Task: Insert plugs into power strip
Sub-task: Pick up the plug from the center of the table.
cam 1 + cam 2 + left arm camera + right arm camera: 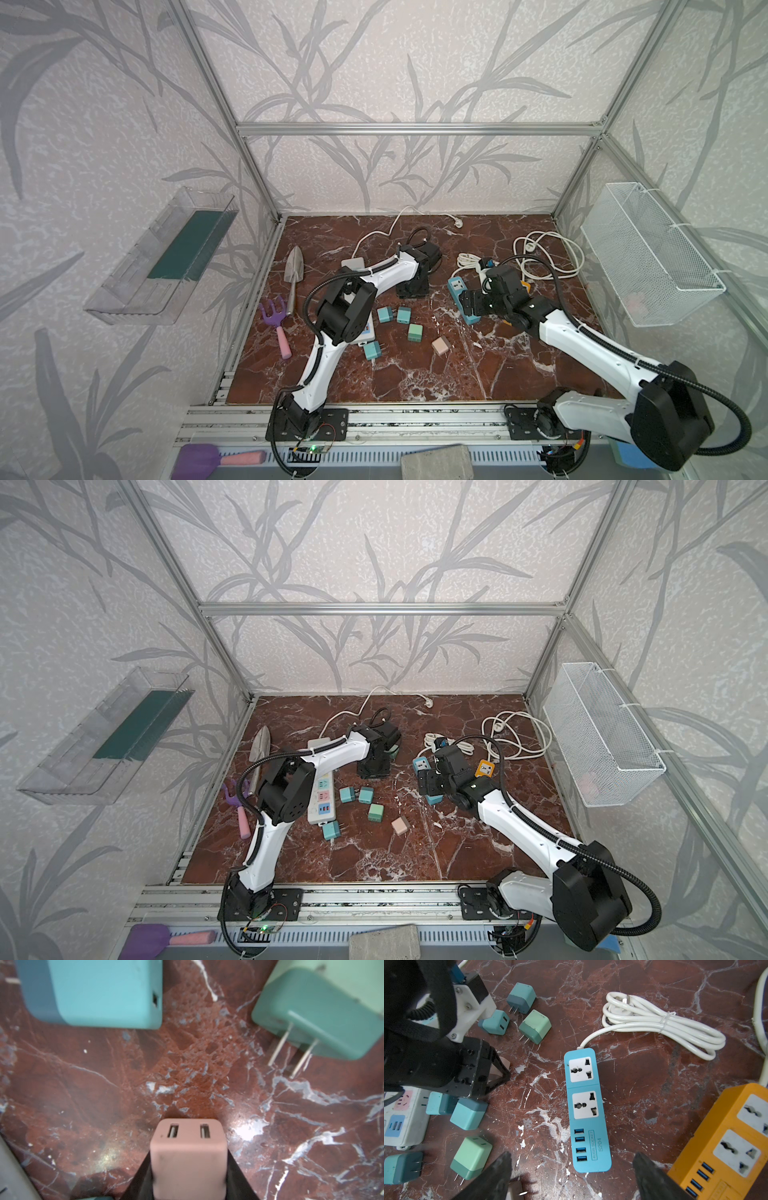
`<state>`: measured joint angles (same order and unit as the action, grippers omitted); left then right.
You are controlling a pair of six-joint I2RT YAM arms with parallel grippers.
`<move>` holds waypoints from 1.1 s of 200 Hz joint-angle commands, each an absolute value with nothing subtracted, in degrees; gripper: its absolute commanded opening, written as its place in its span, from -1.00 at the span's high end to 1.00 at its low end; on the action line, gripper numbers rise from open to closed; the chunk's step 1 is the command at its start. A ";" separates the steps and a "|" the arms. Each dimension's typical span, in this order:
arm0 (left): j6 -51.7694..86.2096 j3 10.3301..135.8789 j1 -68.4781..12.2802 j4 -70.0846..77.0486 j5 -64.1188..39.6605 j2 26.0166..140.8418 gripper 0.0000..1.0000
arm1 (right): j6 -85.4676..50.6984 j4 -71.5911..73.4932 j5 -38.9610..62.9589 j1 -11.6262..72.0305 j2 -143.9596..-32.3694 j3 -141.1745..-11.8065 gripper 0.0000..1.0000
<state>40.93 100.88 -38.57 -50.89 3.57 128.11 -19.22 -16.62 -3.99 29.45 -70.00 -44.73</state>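
My left gripper (188, 1164) is shut on a pale pink plug (187, 1142), both black fingers against its sides, low over the marble. Loose beside it lie a teal plug (104, 993) and a green plug (315, 1016). My right gripper (573, 1159) hangs open above the USB end of the blue power strip (583, 1105), holding nothing. A white power strip (322, 800) lies under the left arm and an orange power strip (485, 768) beside the right arm. In both top views, teal (385, 314), green (415, 333) and pink (441, 345) plugs lie scattered mid-table.
A metal trowel (294, 266) and a purple hand fork (276, 320) lie at the table's left. Coiled white cords (544, 257) lie at the back right. A wire basket (648, 253) hangs on the right wall, a clear bin (166, 257) on the left.
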 commanded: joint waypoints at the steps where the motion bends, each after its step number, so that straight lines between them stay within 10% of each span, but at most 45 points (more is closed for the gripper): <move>1: 38.93 98.80 -38.50 -50.43 3.83 126.88 0.49 | -19.22 -16.98 -3.94 29.22 -68.20 -44.36 -0.82; 99: 15.28 70.16 -39.48 -9.59 7.05 95.13 1.00 | -19.12 -17.64 6.05 29.18 -63.27 -48.47 -0.72; 158: -6.33 40.62 -40.78 33.81 5.15 80.18 1.00 | -18.02 -18.80 16.75 29.35 -66.40 -54.14 0.05; 220: -21.27 40.77 -42.09 31.18 -5.05 79.58 1.00 | -15.78 -20.30 22.39 32.19 -70.41 -59.07 -0.25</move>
